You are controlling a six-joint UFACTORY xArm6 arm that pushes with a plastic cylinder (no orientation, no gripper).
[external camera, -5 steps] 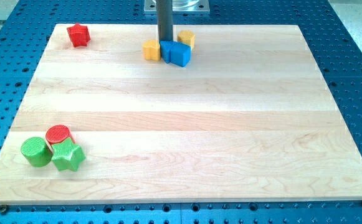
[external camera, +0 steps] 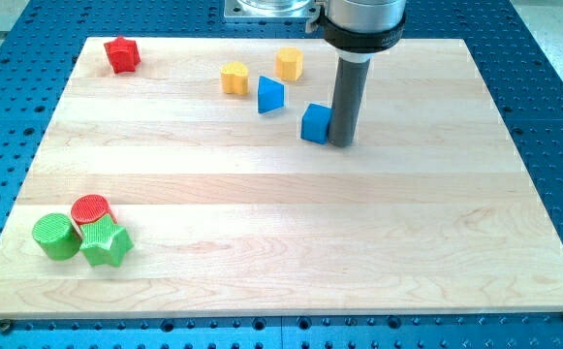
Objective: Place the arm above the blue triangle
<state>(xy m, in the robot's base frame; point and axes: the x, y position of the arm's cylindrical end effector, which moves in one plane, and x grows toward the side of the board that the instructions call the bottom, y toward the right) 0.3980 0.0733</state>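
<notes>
The blue triangle (external camera: pixel 270 94) lies near the board's top middle, just below and between two yellow blocks (external camera: pixel 234 78) (external camera: pixel 289 63). A blue cube (external camera: pixel 315 123) sits to its lower right. My tip (external camera: pixel 341 142) rests on the board touching the blue cube's right side, well to the right of and below the blue triangle. The dark rod rises from the tip to the arm's round head at the view's top.
A red star block (external camera: pixel 120 54) sits at the top left corner of the wooden board (external camera: pixel 281 242). At the bottom left, a red cylinder (external camera: pixel 91 209), a green cylinder (external camera: pixel 55 237) and a green star (external camera: pixel 105 244) cluster together.
My tip has moved right and down from the block cluster. The blue cube now sits apart, lower right of the blue triangle, and the triangle is uncovered.
</notes>
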